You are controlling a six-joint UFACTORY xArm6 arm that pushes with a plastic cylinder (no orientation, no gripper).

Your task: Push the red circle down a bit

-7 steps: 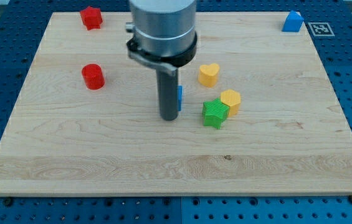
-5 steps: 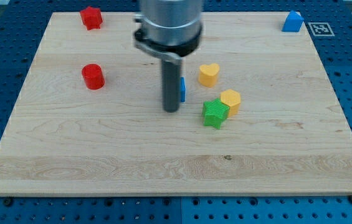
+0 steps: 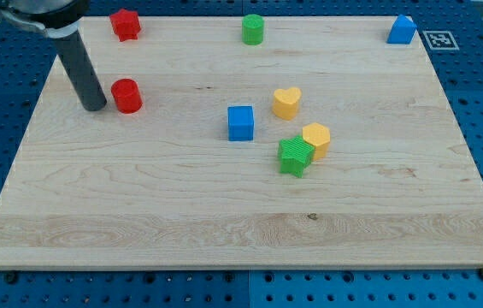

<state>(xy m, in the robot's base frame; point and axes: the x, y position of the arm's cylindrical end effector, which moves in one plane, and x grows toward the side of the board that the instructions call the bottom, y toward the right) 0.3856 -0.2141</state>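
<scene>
- Your rod comes down from the view's top left, and my tip (image 3: 94, 107) sits on the wooden tabletop (image 3: 224, 214) just to the view's left of the red circle (image 3: 126, 95), pretty much level with it. Looks like touching or a hair apart, can't tell which.
- No gripper on this rig, so nothing to call spread or pinched; it's just the straight dark rod.
- The red circle is in the left part of the tabletop, upper half, standing upright.
- Straight above it, near the top edge, you've got a second red block (image 3: 125, 24), kind of star-ish but the shape's hard to call.
- Green cylinder (image 3: 253, 29) is up at the top edge around the middle.
- Blue block (image 3: 402, 30) sits in the top right corner.
- Around the middle: blue cube (image 3: 240, 122), yellow heart (image 3: 286, 102) just up and right of it.
- Green star (image 3: 295, 156) and a yellow block (image 3: 316, 139) are pressed together right of the cube.
</scene>
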